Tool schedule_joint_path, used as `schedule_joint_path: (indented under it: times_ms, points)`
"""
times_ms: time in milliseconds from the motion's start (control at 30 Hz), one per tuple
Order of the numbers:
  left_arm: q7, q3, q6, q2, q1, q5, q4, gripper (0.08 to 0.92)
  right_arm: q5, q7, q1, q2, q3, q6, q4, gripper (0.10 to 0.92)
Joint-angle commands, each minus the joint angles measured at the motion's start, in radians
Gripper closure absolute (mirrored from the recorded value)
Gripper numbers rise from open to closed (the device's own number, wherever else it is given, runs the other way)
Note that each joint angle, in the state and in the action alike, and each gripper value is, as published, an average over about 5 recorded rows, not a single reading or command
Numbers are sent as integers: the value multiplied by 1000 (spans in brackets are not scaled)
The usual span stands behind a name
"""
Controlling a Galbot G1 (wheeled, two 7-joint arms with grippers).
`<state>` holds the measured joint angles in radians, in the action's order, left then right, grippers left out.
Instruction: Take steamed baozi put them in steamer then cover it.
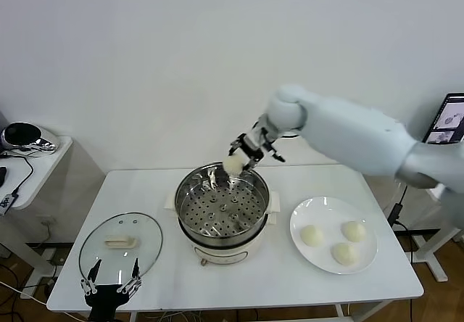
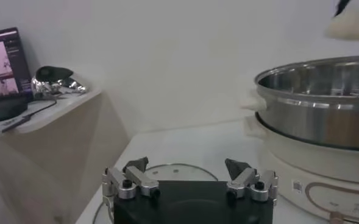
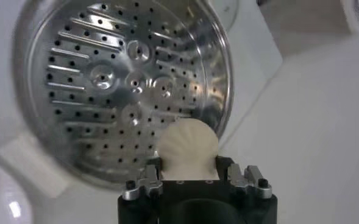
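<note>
Above the far rim of the steamer (image 1: 222, 212), the right gripper (image 1: 237, 164) is closed on one steamed baozi (image 1: 233, 164), its two fingers pressed against opposite sides of the bun. In the right wrist view the held bun (image 3: 186, 148) sits between the finger blocks, over the steamer's rim, with the perforated tray (image 3: 115, 85) bare beyond it. The bun is clear of the metal wall; no contact with the pot is visible.

The left gripper (image 1: 111, 286) hangs at the near table edge, on the left side of the steamer, with its fingers spread wide and nothing between them. It is positioned just on the near side of the cover (image 1: 120, 243), which lies flat on the table (image 1: 290, 282) with its handle up, beside the steamer but not touching it.

Clearances: the steamer's mouth is fully open. A strip of bare tabletop separates the steamer from the white plate (image 1: 316, 214) on its right side.

Count: four baozi in total, one in the right gripper and three on the plate (image 1: 312, 236) (image 1: 354, 230) (image 1: 344, 253), spaced apart from each other. One steamer, one cover, one plate.
</note>
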<state>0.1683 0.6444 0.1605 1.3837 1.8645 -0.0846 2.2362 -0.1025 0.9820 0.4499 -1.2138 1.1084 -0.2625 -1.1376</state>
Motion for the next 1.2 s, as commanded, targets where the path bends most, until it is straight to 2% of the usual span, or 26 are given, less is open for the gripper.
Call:
schedule_joint_path:
  times_ms: [33, 533, 633, 867, 967, 1033, 1200]
  points:
    - [0, 0, 0, 2, 0, -1, 0, 177, -130, -23, -25, -121, 51, -165, 103, 465]
    - [-1, 11, -3, -1, -2, 2, -2, 177, -314, -70, -98, -178, 23, -278, 208, 451]
    - [1, 11, -8, -1, -2, 6, -4, 177, -337, -80, -107, -192, 18, -292, 224, 407]
    - [2, 8, -12, 1, -5, 5, -7, 177, -376, -103, -102, -214, 6, -331, 259, 228]
    - [3, 6, -13, 2, -3, 6, -5, 177, -302, -98, -68, -193, 13, -304, 231, 206]
    - [3, 6, -13, 2, -2, 6, -1, 177, -199, -77, -25, -160, 31, -239, 180, 204]
    - [1, 12, -11, -3, -3, 4, 8, 177, 168, 9, 146, -8, 123, 96, -92, 202]
